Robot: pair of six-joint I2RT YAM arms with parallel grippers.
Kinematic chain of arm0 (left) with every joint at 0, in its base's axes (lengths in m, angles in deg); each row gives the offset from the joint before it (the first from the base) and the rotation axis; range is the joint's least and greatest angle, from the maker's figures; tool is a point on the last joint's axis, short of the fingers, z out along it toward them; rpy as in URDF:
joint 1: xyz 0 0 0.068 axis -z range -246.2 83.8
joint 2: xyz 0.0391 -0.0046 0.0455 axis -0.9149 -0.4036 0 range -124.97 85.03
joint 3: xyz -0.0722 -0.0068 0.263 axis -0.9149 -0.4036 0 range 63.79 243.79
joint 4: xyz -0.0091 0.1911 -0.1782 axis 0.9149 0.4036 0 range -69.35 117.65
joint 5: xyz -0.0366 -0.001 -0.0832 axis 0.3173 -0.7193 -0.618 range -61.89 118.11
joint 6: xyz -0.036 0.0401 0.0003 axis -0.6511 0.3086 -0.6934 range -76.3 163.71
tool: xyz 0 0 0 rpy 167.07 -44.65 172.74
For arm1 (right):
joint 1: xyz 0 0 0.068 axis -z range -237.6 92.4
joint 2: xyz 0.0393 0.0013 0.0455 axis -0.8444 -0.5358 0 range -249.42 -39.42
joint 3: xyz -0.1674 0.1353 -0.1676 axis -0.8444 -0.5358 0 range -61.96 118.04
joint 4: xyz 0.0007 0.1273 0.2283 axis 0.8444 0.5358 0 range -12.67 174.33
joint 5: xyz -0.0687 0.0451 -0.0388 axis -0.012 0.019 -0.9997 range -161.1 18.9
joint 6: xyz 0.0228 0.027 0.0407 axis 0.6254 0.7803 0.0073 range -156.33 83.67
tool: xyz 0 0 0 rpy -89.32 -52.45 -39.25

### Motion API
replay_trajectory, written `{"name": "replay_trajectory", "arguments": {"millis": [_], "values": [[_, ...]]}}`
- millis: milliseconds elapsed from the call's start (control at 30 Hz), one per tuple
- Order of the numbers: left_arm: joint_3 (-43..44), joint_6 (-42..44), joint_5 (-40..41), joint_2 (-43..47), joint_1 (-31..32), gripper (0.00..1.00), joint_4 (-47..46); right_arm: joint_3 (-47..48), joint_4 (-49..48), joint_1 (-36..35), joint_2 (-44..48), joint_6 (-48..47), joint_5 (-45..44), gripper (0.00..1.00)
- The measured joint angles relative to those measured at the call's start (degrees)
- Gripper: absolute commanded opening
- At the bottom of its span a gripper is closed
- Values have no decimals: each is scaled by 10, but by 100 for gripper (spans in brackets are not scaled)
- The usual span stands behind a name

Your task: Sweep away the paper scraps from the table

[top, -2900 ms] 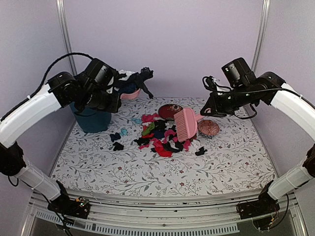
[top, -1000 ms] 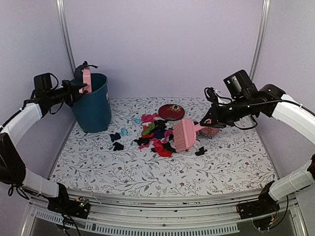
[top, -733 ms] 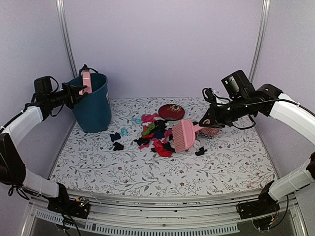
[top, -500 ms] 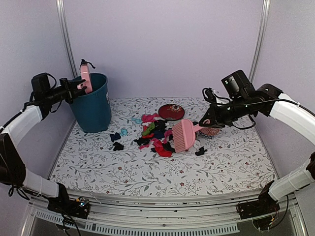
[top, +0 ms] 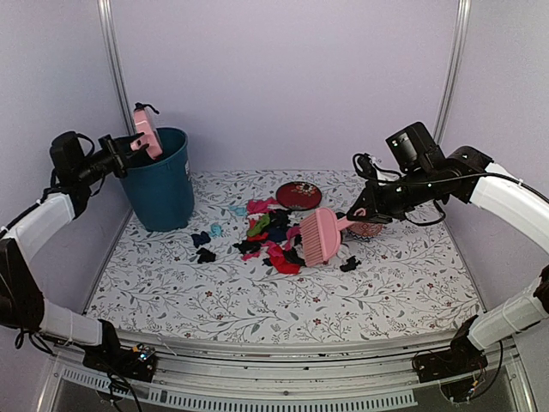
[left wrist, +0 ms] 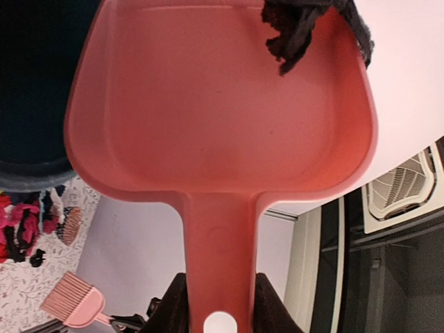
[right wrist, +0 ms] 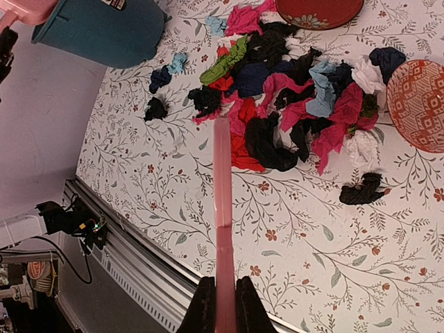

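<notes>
The desk (top: 257, 300) carries everything. A teal bin (top: 163, 184) stands at its far left corner. My left end effector (left wrist: 220, 305) is clamped on the handle of a pink dustpan (top: 146, 133), which it holds tilted above the bin's rim. A black scrap (left wrist: 295, 28) clings to the pan's far lip. My right end effector (right wrist: 223, 302) is closed on the handle of a pink brush (top: 322, 236), whose head is at the heap's right edge. A dark-red plate (top: 298, 195) lies behind the heap, and a patterned dish (right wrist: 420, 104) lies just right of the brush. The paper scraps (top: 274, 236) are heaped mid-desk. A few black and blue bits lie apart toward the bin.
</notes>
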Motion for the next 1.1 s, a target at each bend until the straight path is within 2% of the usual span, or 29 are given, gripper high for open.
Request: {"name": "replay_trajectory", "arguments": {"millis": [233,400,733,1100], "values": [[-43,-76,35,6,9,13,-137,0,0,0,0,0,5,2],[-100,-90,72,16,38,13,-162,-2,0,0,1,0,10,2],[-44,-99,132,-24,85,13,-239,-7,-2,0,2,6,19,2],[-30,-101,118,-47,94,13,-224,7,0,0,2,7,10,2]]}}
